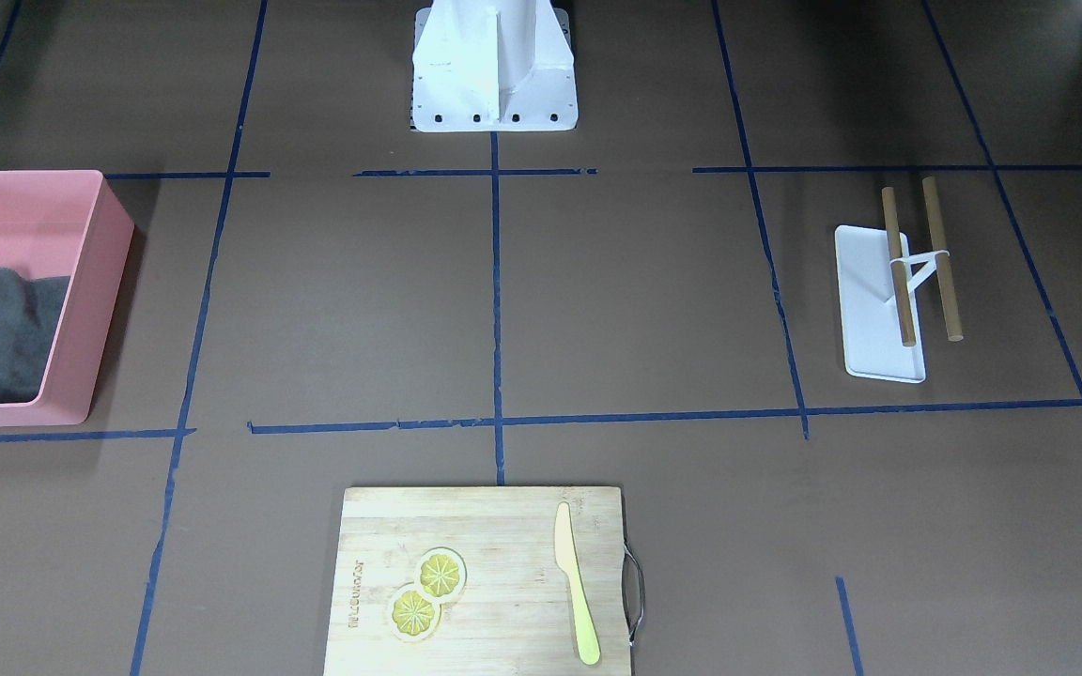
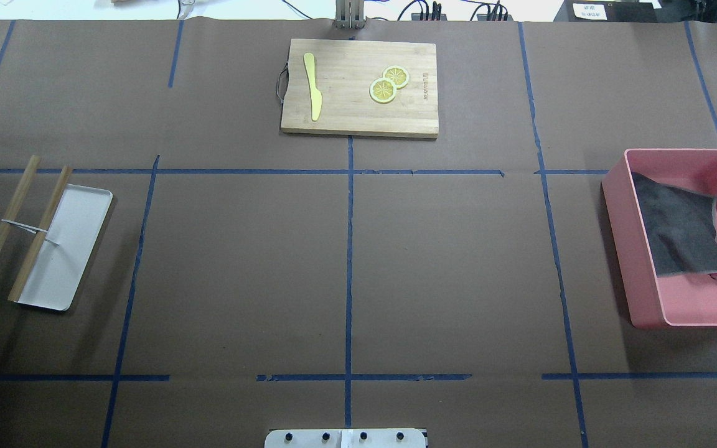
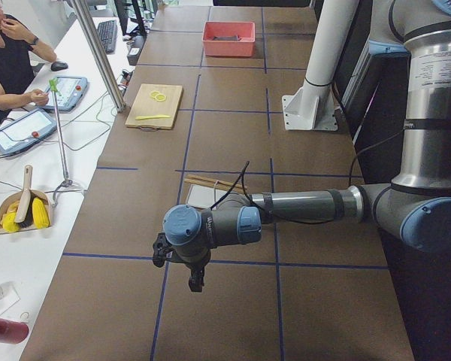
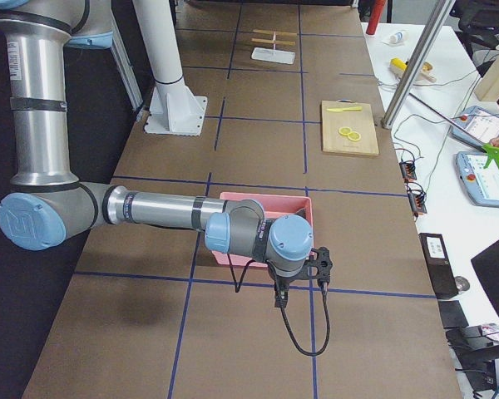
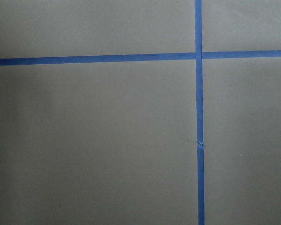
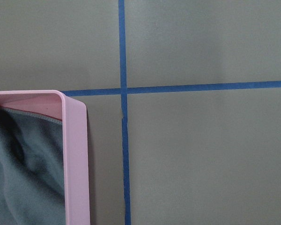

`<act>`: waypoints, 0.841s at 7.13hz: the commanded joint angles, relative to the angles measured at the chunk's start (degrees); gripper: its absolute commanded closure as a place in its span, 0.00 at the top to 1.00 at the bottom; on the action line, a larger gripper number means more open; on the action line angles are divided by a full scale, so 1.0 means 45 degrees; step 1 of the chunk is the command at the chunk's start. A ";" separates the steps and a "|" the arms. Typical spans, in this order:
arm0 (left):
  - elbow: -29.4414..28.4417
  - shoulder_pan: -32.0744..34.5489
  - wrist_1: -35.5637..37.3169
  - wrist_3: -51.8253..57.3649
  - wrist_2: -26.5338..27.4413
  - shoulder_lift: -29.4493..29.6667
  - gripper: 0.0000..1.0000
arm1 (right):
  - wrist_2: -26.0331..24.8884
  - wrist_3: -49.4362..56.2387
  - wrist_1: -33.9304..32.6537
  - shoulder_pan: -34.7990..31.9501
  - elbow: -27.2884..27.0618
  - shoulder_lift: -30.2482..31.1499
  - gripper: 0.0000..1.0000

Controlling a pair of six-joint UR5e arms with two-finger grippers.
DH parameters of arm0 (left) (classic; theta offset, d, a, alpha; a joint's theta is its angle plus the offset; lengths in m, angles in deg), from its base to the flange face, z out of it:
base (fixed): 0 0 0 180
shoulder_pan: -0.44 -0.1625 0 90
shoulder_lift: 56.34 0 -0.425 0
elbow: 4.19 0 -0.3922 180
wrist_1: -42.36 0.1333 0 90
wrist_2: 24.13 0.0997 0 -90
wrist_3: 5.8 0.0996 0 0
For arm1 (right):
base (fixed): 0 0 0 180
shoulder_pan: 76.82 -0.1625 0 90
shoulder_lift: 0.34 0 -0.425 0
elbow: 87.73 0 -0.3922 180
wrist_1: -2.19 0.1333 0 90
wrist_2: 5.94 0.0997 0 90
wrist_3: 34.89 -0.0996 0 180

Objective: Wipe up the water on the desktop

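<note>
The desktop is a dark-brown surface marked by blue tape lines; I see no water on it in any view. A grey cloth lies crumpled in a pink bin at the robot's right; it also shows in the right wrist view. My left gripper hangs over bare desktop beyond a white tray. My right gripper hangs just outside the pink bin. Both show only in the side views, so I cannot tell whether they are open or shut.
A pale wooden cutting board with two lemon slices and a yellow knife lies at the far middle. A white tray with two wooden rods lies at the left. The robot's white base stands at the near edge.
</note>
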 commanded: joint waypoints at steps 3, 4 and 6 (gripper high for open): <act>0.0000 0.0000 -0.0002 0.0000 0.0019 0.0052 1.00 | 0.0001 0.0000 0.0001 -0.0015 0.0025 0.0014 1.00; 0.0000 0.0000 -0.0002 0.0000 0.0019 0.0072 1.00 | 0.0001 0.0000 0.0001 -0.0015 0.0005 -0.0005 1.00; 0.0000 0.0000 -0.0002 0.0000 0.0019 0.0111 1.00 | 0.0001 0.0000 0.0020 -0.0015 0.0005 -0.0025 1.00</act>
